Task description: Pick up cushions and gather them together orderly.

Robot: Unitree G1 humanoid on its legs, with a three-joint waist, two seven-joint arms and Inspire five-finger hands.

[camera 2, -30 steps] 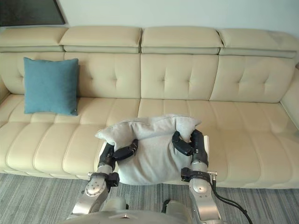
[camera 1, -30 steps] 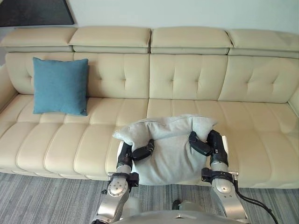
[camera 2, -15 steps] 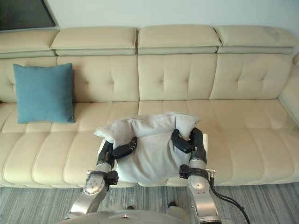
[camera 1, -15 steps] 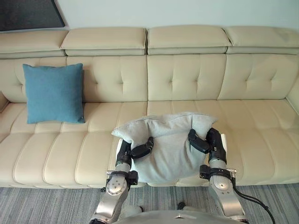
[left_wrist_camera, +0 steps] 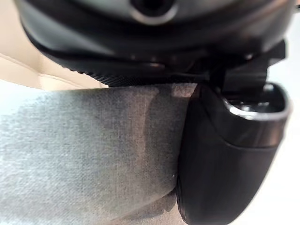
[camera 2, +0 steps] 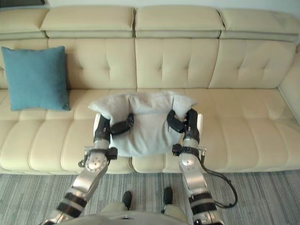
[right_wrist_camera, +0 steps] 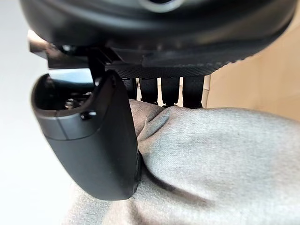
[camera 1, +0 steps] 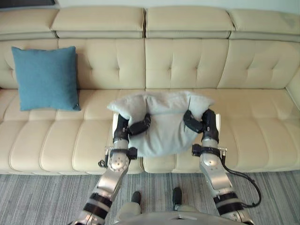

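Both silver-grey arms are reaching forward side by side, the left arm [camera 1: 111, 177] rising from the lower left and the right arm [camera 1: 213, 177] from the lower right, with the wrists standing level with each other. The left hand [camera 1: 126, 130] is gripping one side of the grey cushion [camera 1: 164, 129] and the right hand [camera 1: 205, 123] is gripping the opposite side. On each hand the thumb [right_wrist_camera: 89, 140] is pressing into the near face of the fabric, while the fingers [right_wrist_camera: 169, 90] are wrapping round the far side.
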